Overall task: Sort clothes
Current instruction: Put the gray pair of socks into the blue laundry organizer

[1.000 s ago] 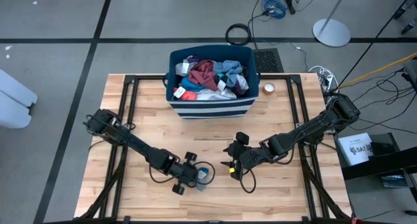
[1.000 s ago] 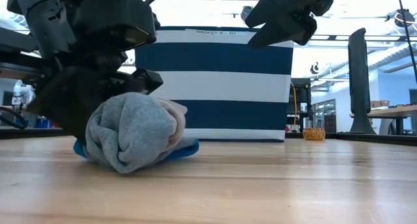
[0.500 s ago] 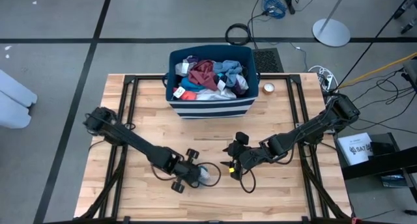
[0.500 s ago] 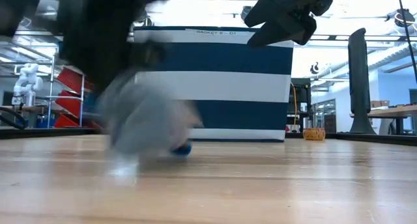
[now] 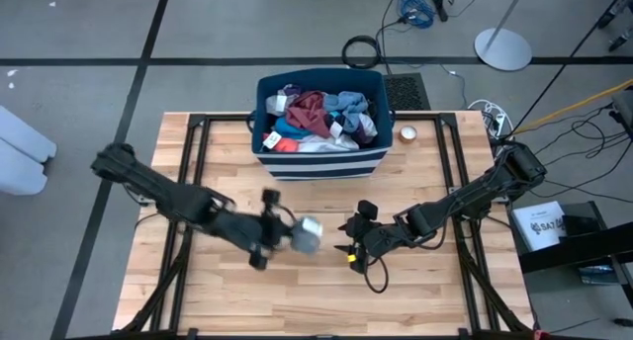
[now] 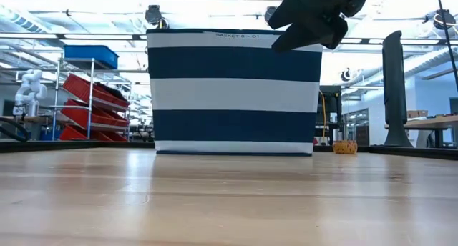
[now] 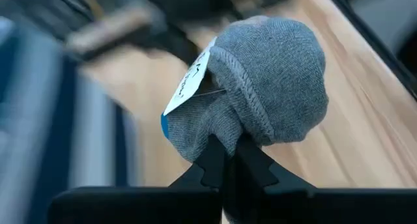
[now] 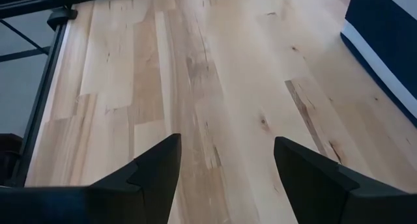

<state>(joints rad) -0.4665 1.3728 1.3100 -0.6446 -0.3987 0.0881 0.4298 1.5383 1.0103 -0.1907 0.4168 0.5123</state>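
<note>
My left gripper (image 5: 289,233) is shut on a balled grey sock (image 5: 308,235) with a white tag, held above the table's middle; the sock also shows in the left wrist view (image 7: 260,94). My right gripper (image 5: 348,239) is open and empty, hovering right of the sock; its fingers show in the right wrist view (image 8: 225,172). The navy bin with white stripes (image 5: 318,160) stands at the table's far middle, filled with maroon, blue, white and red-orange clothes (image 5: 318,115). My left gripper pinches the sock ball's near lower edge (image 7: 225,140) between its two shut fingertips. The sock stands out past the fingertips, lifted clear of the table, with its white tag (image 7: 186,87) on one side.
A small round tape roll (image 5: 407,134) lies right of the bin. Black frame rails (image 5: 198,152) run along the table's left and right sides. Bare wood (image 5: 326,300) lies along the near edge.
My left gripper has lifted the grey sock ball off the table near the front and swung it up and toward the far edge, out of the low view. The sock now hangs clear of the table. My right arm has kept still.
</note>
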